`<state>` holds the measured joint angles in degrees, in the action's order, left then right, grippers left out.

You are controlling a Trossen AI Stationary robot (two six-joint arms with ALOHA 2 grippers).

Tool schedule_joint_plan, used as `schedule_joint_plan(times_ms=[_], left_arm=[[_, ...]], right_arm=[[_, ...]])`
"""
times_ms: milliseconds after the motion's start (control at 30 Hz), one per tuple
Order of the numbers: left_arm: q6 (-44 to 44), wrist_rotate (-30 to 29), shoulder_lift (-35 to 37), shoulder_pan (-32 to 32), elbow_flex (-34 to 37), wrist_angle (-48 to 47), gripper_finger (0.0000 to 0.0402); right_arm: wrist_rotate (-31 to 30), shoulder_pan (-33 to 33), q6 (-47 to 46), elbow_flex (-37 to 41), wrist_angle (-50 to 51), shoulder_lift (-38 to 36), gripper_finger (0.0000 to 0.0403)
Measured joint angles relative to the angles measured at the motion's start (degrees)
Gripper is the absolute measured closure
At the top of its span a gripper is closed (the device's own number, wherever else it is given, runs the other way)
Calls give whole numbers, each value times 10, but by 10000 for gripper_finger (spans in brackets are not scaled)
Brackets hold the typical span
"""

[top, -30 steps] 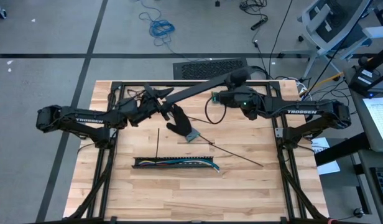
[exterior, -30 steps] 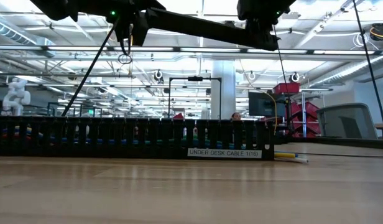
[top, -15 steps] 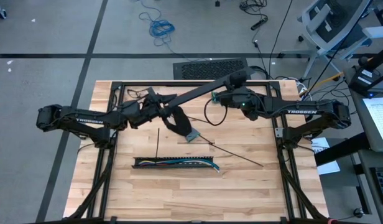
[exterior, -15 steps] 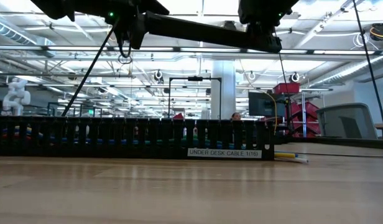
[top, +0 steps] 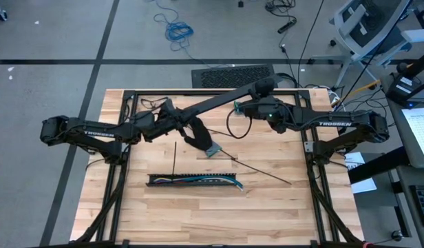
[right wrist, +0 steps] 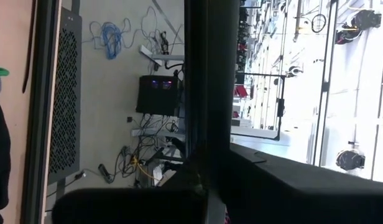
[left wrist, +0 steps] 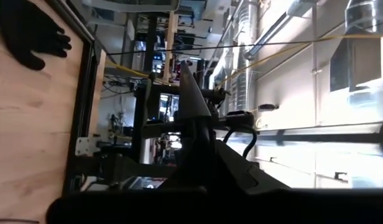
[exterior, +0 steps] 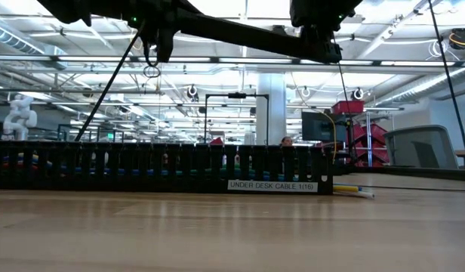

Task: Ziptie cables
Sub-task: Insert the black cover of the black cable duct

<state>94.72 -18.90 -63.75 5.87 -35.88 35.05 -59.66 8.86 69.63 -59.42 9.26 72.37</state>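
Overhead, the pale wooden plank tabletop [top: 129, 207] fills the middle of the scene inside a black metal frame [top: 198, 93], with a bright blue coiled cord [top: 177, 29] on the grey floor beyond its far edge. Both dark arms reach inward over the far half of the tabletop and share a long black bar [top: 219, 100] that slants from the left arm up toward the far right.

The left end effector [top: 172, 114] is clenched on the bar's near-left end, and the right end effector [top: 238, 105] is clamped on it farther along. In each wrist view the bar rises straight out from between that arm's own fingers.

A black slotted strip [top: 195, 180] lies flat across the near middle of the tabletop, well apart from both end effectors. The cables [top: 198, 178], thin multicoloured wires, run along inside it, and yellow and blue ends poke out at its right end in the low view.

A black glove [top: 197, 135] rests on the tabletop between the arms and the strip. One thin black stick [top: 175, 155] stands up out of the strip, left of the glove, and a second thin black stick [top: 263, 173] lies slanted to the right of the strip.
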Motion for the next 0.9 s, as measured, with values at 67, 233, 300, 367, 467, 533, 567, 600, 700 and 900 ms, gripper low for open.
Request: schedule_joint_plan(times_ms=[67,233,300,367,467,533,567,600,700,900], left_arm=[[-9,0,0,0,0,0,392],[-10,2,1,0,0,-3,392],[-9,2,1,0,0,-4,392],[-8,2,1,4,0,-7,392],[-19,3,1,12,0,-24,392],[-29,6,1,20,0,-33,392],[-37,9,1,25,0,-35,392],[-41,12,1,31,0,-36,392],[-62,30,1,51,0,-37,392],[-68,40,-1,79,2,-58,394]], right_arm=[[0,-1,3,0,0,0,389],[-4,-19,2,0,3,0,358],[-4,-28,-9,0,3,0,350],[-4,-37,-11,0,1,0,343],[-11,-53,-12,1,1,0,337],[-21,-64,-13,1,0,-2,334],[-24,-70,-15,1,-1,-4,334],[-27,-75,-19,1,-1,-6,334],[-39,-95,-40,1,-6,-15,333],[-46,-127,-88,0,-10,-28,333]])
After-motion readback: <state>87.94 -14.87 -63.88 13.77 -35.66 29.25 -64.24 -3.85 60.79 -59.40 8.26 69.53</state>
